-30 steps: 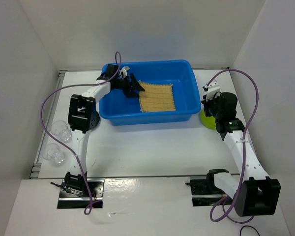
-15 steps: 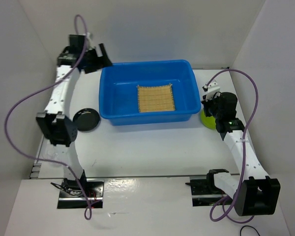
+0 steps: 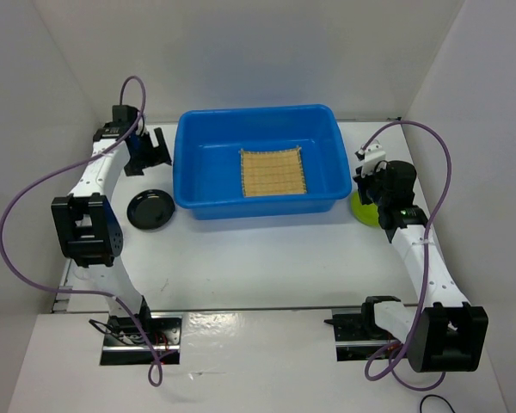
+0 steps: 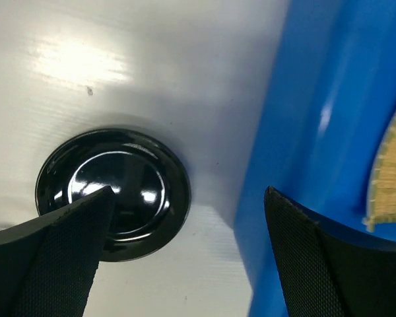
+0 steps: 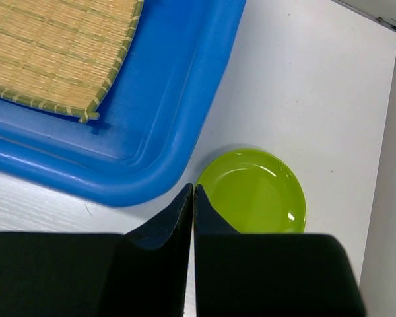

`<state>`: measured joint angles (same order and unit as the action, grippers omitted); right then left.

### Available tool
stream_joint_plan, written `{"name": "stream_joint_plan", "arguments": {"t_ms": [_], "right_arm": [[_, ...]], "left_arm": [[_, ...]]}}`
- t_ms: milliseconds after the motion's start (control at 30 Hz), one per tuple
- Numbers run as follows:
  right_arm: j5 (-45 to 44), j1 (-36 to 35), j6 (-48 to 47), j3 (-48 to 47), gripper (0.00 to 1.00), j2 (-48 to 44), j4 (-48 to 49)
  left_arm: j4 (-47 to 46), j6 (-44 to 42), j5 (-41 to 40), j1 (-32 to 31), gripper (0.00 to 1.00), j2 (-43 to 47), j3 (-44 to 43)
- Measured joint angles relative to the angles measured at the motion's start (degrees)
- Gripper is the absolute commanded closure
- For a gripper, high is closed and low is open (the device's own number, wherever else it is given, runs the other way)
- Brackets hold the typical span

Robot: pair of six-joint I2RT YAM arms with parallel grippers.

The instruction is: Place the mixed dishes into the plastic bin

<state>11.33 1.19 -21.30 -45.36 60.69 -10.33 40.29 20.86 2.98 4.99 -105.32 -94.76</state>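
The blue plastic bin [image 3: 260, 205] stands at the middle back with the tan woven mat [image 3: 273, 172] lying flat inside. My left gripper [image 3: 146, 151] is open and empty, outside the bin's left wall; its wrist view [image 4: 188, 195] shows the bin wall [image 4: 317, 125] and the mat's edge [image 4: 391, 178]. My right gripper [image 3: 368, 184] is shut and empty, its tips [image 5: 194, 189] between the bin's corner [image 5: 165, 155] and the lime-green plate [image 5: 257, 197], which lies on the table right of the bin [image 3: 361, 212]. The mat [image 5: 59, 46] also shows there. The clear glasses barely show.
A glossy black round plate [image 3: 150, 209] lies on the table left of the bin, below my left gripper [image 4: 112, 188]. White walls close in the left, back and right. The left arm's elbow [image 3: 84, 231] stands over the left table edge.
My left gripper has left the bin, swung up to the back left, then come down beside the bin's left wall above the black plate. The right arm has not moved.
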Motion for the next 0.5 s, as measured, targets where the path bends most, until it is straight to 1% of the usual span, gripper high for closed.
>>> {"name": "stream_joint_plan", "arguments": {"t_ms": [100, 500], "right_arm": [[0.5, 0.0, -0.2, 0.0, 0.95, 0.0, 0.0], [3.1, 0.0, -0.9, 0.0, 0.92, 0.0, -0.5]], "left_arm": [[0.0, -0.2, -1.9, 0.5, 0.0, 0.0, 3.1], [-1.1, -1.9, -3.7, 1.5, 0.0, -2.5, 3.3]]}}
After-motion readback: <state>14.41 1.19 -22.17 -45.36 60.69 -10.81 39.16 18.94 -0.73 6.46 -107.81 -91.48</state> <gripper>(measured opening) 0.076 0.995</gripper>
